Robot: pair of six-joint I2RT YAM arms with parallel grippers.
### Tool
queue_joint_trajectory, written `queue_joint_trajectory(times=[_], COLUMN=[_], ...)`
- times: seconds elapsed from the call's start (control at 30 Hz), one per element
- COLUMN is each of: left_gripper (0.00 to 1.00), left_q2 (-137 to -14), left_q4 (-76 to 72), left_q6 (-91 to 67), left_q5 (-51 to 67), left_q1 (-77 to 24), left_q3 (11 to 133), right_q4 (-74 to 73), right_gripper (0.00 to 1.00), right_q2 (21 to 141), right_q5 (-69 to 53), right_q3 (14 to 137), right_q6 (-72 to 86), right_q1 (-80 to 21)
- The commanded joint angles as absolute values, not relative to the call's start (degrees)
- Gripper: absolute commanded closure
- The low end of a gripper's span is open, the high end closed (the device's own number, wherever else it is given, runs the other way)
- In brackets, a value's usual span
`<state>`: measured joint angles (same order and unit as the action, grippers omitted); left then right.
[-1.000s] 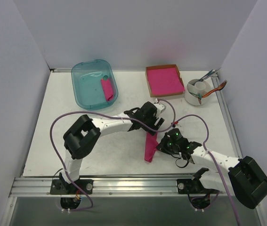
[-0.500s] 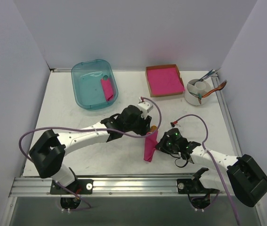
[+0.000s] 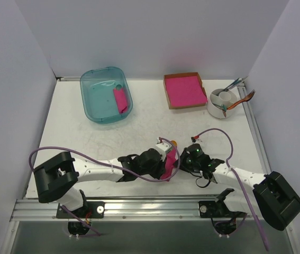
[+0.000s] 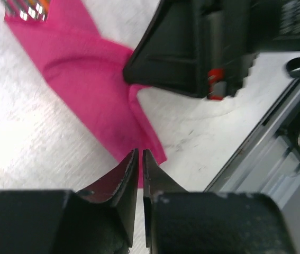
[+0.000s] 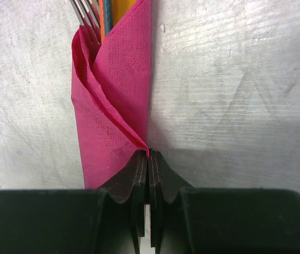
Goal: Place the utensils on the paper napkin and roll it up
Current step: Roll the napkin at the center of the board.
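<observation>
**Both claws at one wrapped napkin, near table edge**

Count: two arms, two claws. One napkin (image 5: 112, 100) on the table (image 3: 86, 143), folded into a narrow wrap. One fork (image 5: 86, 11) and one spoon (image 3: 174, 143), both tucked inside it, with only their ends poking out of the far end. At the back are one teal bin (image 3: 94, 108) with one pink roll (image 3: 120, 100) in it, one cardboard box (image 3: 166, 91) of pink sheets and one white cup (image 3: 216, 109) holding cutlery.

Where: the wrap lies front and centre, close to the rail, between the two claws.

Left arm: laid out low along the near edge, elbow far left, forearm running right, wrist at the wrap's left side. Left gripper (image 4: 140, 153): jaws drawn to a thin slit over the napkin's near corner. The slit is empty, with no pinch on the paper.

Right arm: elbow far right, forearm slanting in and left, wrist just right of the wrap. Right gripper (image 5: 148, 154): jaws pressed together, nipping the point where the napkin's fold lines meet at its near end.

The two claw bodies sit almost touching across the wrap.
</observation>
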<state>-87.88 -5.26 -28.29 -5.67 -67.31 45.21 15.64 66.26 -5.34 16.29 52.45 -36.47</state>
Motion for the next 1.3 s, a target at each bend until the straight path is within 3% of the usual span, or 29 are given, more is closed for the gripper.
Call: queue_joint_trajectory(times=[0.0,0.73,1.27], left_gripper=[0.85,0.94,0.94], left_q2=[-87.80,-91.06,-80.42], left_q4=[-11.60,-16.08,-10.99], left_q6=[-32.52,-36.21,-32.71], left_q5=[-7.56,-9.58,-11.25], left_q1=[-67.76,-74.97,-71.46], left_q3=[43.42,38.06,39.37], right_q4=[12.30,13.01,13.01], right_gripper=[1.00,1.00,1.00], right_q2=[67.50,67.94,68.38], right_q5=[-3.34,-3.43,-3.52], right_q3=[16.70,16.00,16.26], right_q6=[52.21,52.73,52.65], right_q1=[-36.83,-36.74,-36.74])
